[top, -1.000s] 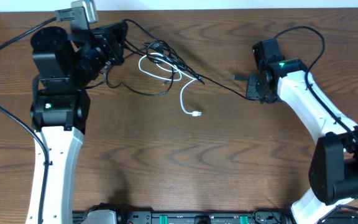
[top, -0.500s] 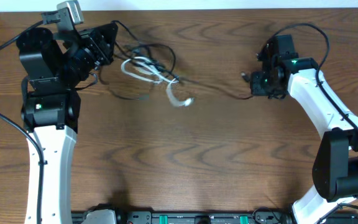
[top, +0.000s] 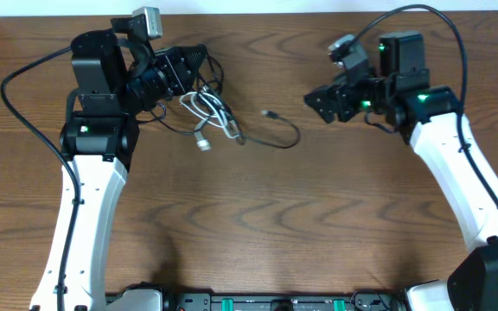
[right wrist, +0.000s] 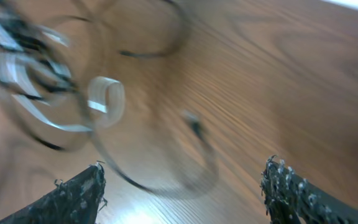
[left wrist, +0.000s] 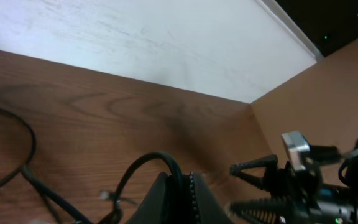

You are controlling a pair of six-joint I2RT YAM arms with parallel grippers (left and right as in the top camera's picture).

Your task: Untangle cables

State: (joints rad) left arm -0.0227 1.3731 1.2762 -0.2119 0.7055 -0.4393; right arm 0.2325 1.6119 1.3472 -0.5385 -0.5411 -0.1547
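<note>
The black cable (top: pixel 285 138) and the white cable (top: pixel 207 111) hang in a loose tangle above the wooden table (top: pixel 258 225) at the upper left of centre. My left gripper (top: pixel 195 62) is shut on a loop of the black cable (left wrist: pixel 157 163) at the tangle's top edge. The black cable's free plug end (top: pixel 270 114) hangs above the wood, apart from my right gripper (top: pixel 319 104). That gripper stands open to the right of the plug with nothing between its fingers (right wrist: pixel 82 190). In the right wrist view the white cable (right wrist: pixel 104 99) and black cable (right wrist: pixel 197 140) are blurred.
A white wall (left wrist: pixel 135 43) runs along the table's far edge. The thicker black wires of the arms (top: pixel 24 78) loop above the table's left and right sides. The right gripper (left wrist: pixel 266 186) shows in the left wrist view.
My right gripper has opened and let go of the black cable's end, which now hangs above the table. Both arms moved inward, and the tangle has slackened.
</note>
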